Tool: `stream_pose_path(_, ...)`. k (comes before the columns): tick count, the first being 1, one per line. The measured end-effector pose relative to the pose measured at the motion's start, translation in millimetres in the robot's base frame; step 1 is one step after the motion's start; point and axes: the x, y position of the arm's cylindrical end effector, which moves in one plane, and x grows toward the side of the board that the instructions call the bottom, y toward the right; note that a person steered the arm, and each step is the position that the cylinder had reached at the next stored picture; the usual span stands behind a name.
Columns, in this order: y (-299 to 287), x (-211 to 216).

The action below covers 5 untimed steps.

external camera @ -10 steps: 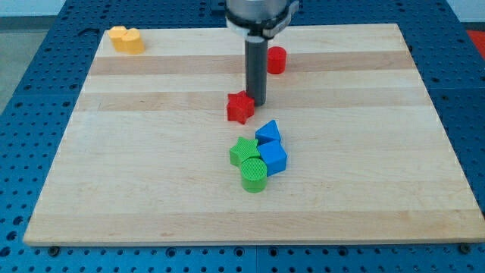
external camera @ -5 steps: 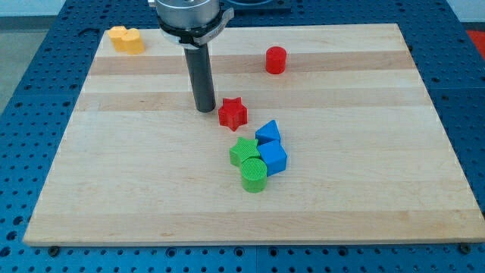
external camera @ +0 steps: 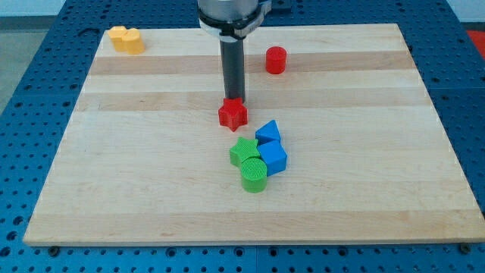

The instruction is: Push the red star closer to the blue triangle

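The red star point(external camera: 233, 115) lies near the middle of the wooden board point(external camera: 114, 152). My tip point(external camera: 233, 101) stands right behind it, at its top edge, touching or nearly touching. The blue triangle point(external camera: 268, 132) lies a short way down and to the right of the star, with a small gap between them. It touches a blue cube point(external camera: 273, 158) below it.
A green star point(external camera: 243, 152) and a green cylinder point(external camera: 254, 174) sit against the blue blocks. A red cylinder point(external camera: 276, 60) stands toward the view's top, right of the rod. A yellow block point(external camera: 125, 39) lies at the top left corner.
My tip went from the star's upper right to its left, and now stands just above it. The red star shifted slightly left and down in the first step.
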Motion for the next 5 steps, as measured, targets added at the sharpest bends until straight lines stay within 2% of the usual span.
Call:
stream_pose_path(1,0,16)
stream_pose_path(3,-20,1)
stream_pose_path(5,-24,21)
